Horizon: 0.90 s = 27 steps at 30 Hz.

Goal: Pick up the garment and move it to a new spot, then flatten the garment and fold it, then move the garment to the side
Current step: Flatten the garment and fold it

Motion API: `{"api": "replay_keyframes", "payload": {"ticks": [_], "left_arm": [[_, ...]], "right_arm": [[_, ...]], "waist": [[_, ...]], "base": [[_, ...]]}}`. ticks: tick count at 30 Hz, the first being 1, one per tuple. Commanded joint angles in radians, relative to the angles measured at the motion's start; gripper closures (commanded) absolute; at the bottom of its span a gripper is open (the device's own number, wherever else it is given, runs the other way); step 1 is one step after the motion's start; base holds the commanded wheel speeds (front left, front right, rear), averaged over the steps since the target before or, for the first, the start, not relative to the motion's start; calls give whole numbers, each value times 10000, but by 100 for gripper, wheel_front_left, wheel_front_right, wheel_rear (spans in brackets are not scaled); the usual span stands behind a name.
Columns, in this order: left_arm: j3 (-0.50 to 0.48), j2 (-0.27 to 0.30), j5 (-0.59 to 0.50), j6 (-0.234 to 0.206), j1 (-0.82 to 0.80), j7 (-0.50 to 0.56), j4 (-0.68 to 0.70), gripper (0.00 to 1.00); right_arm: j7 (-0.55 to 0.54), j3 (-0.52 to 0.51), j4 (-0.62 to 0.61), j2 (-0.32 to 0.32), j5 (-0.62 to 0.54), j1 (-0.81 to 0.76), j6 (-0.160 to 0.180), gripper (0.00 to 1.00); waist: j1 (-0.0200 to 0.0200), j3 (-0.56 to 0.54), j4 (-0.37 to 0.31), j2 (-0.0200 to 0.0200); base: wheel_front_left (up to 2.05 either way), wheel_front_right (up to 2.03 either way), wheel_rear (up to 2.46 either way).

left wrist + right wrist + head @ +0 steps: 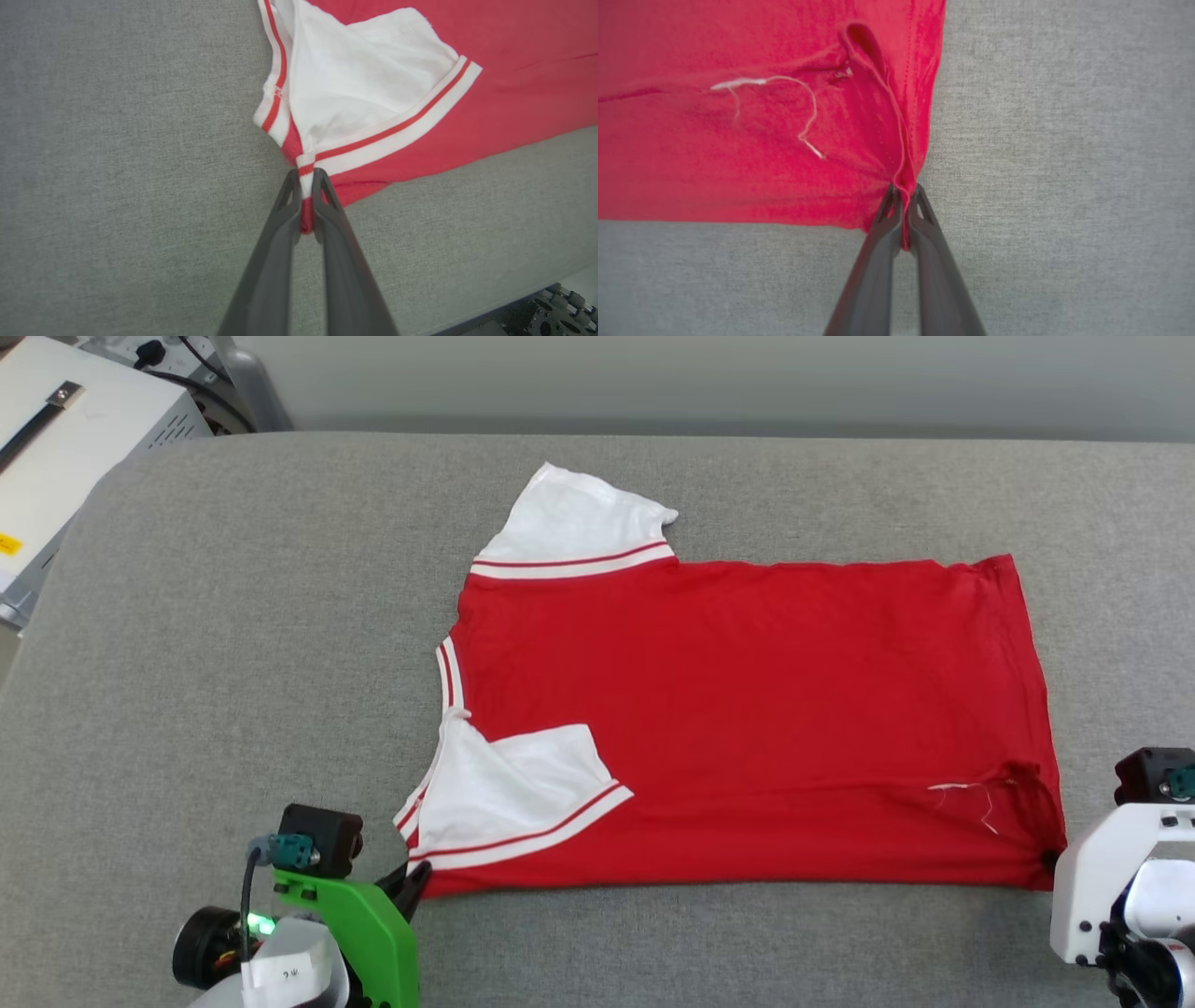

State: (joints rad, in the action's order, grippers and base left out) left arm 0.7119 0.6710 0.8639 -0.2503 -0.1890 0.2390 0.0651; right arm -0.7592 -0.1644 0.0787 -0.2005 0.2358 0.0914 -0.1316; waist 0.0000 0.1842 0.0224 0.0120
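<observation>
Jersey T-shirt (747, 709) lies spread on the grey padded table (233, 663). The left gripper (306, 176) pinches its near sleeve corner and the right gripper (903, 190) its near hem corner. I'd draw both towards me to flatten the shirt, then let go.

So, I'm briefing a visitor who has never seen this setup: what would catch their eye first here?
The red jersey T-shirt with white striped-trim sleeves, spread across the grey fabric surface, dominates. Both near corners are pinched: the left gripper is shut on the sleeve-side corner, the right gripper on the hem corner. A loose white thread lies near that hem.
</observation>
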Motion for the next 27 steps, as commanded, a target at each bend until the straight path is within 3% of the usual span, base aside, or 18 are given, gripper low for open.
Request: {"api": "replay_keyframes", "payload": {"ticks": [1,9,15,16,17,18,22,27], "left_arm": [[51,145,124,-30,262,53,-69,100],[490,115,384,97,1013,263,-363,100],[683,-211,496,386,1088,144,-966,100],[709,-244,476,431,1063,117,-1056,93],[731,-273,418,464,1017,58,-1165,4],[735,-296,368,477,976,-5,-1255,0],[629,-430,192,554,805,-510,-1549,0],[205,-653,-246,523,514,-1937,-1659,0]], "right_arm": [[-152,-53,-176,-117,136,-291,9,100],[-1257,-140,-1272,-526,698,-1581,9,100],[-1548,-213,-1341,-521,828,-2083,9,100],[-1547,-190,-1285,-499,816,-2111,9,100],[-1466,-135,-1238,-464,828,-2112,9,37],[-1394,-102,-1200,-424,866,-2089,9,0],[-1016,23,-1133,-376,1012,-1982,9,0],[581,-14,-1352,-444,952,-1491,9,0]], "waist": [[0,-306,-47,-120],[0,-713,-84,-120],[0,-776,-76,-120],[0,-787,-77,-120],[0,-802,-76,-120],[0,-827,-76,-120],[0,-1058,-66,-120],[0,-1399,-73,-120]], "base": [[0,0,0],[0,0,0],[0,0,0],[0,0,0],[0,0,0],[0,0,0],[0,0,0],[0,0,0]]}}
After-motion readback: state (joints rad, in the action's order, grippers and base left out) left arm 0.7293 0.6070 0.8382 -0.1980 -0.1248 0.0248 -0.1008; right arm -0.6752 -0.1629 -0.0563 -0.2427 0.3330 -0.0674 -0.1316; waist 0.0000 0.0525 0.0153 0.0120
